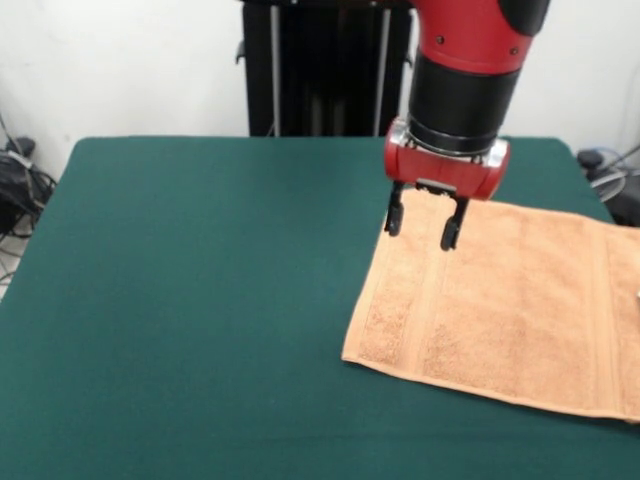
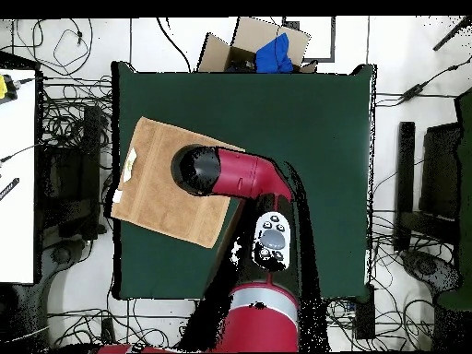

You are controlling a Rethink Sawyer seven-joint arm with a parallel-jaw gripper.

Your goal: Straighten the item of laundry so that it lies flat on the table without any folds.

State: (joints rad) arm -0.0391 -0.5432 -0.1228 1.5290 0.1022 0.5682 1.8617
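Observation:
The item of laundry (image 1: 510, 315) is a light orange-tan towel spread out on the right part of the green table (image 1: 200, 300) in the front view; its right end runs past the picture's edge. Woven border bands cross it near its left end. In the overhead view the towel (image 2: 152, 184) lies at the table's (image 2: 313, 138) left side, slightly over the left edge, with a small white tag on it. My gripper (image 1: 425, 225) hangs open well above the towel's left part, nothing between its fingers. In the overhead view the arm (image 2: 235, 175) hides the gripper.
A cardboard box with blue cloth (image 2: 263, 46) sits on the floor beyond the table. Cables and equipment (image 2: 64, 138) lie on the floor around it. A white surface (image 2: 18, 175) stands at the left.

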